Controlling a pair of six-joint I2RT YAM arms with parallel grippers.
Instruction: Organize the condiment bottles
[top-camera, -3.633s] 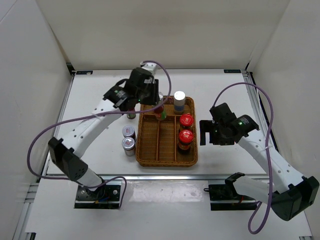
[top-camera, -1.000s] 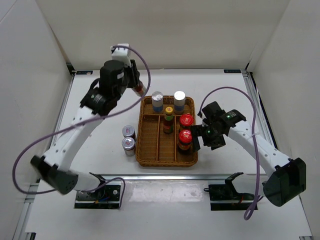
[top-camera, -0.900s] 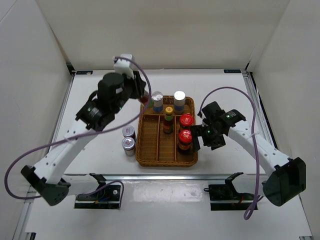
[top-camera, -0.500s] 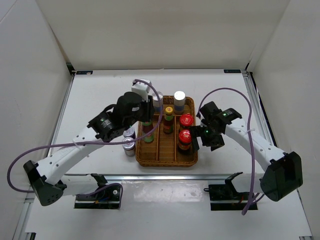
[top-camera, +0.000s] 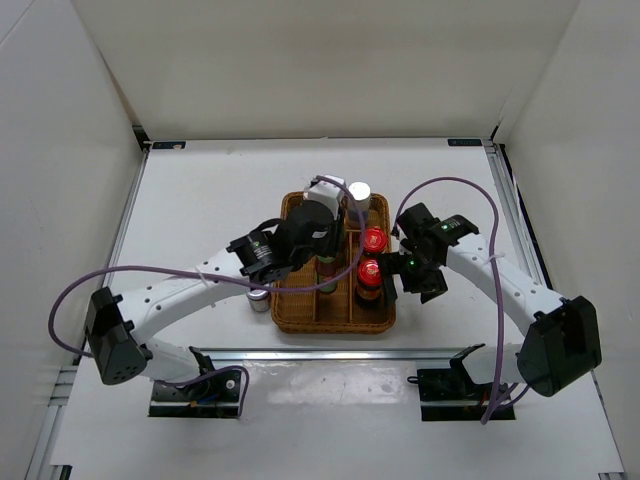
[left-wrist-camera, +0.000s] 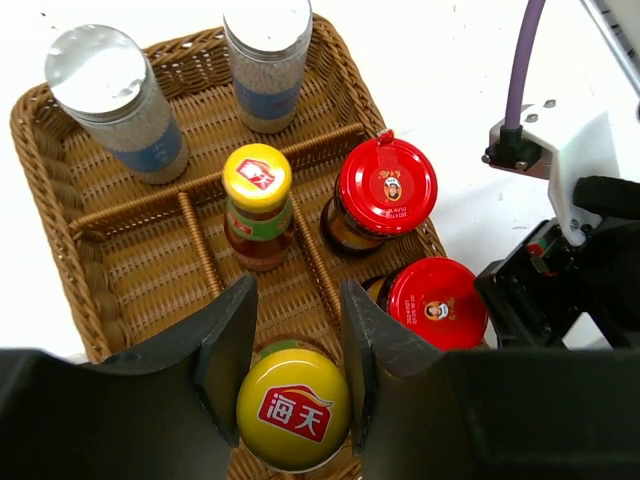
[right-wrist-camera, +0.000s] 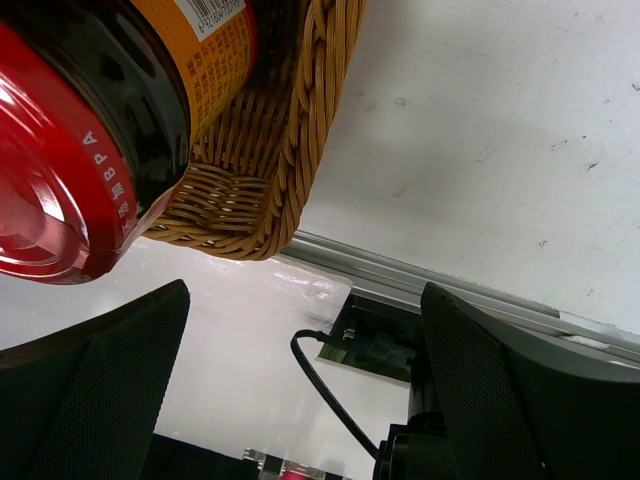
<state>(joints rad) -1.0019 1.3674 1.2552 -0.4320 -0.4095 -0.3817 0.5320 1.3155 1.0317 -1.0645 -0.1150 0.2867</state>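
In the top view, the left hand (top-camera: 322, 252) was extended over the wicker tray (top-camera: 290, 318) and clenched on a yellow-capped bottle (top-camera: 326, 262) above the middle lane, presumably so that it could be stood with its twin. The right hand (top-camera: 396, 272) was placed just right of the tray, beside the near red-capped jar (top-camera: 369, 270), perhaps to steady it. With the far red-capped jar (top-camera: 374, 238), two red caps were counted. One silver-capped shaker (top-camera: 359, 192) was seen in the far right cell, and one short silver-lidded jar (top-camera: 258, 298) was partly shown on the desk (top-camera: 200, 200) left of the tray; the rest was hidden by the arm. In the left wrist view, the held bottle was pinched between both fingers (left-wrist-camera: 228, 345), just near of the standing yellow-capped bottle (left-wrist-camera: 258, 205) in the same lane. A second shaker (left-wrist-camera: 105, 100) was revealed, so two shakers, two yellow caps and two red caps were counted; no bottle was seen in the left lane, likely left for the short jars. In the right wrist view, the right hand was shown released, spread wide around nothing, with the near red-capped jar inside the tray corner.
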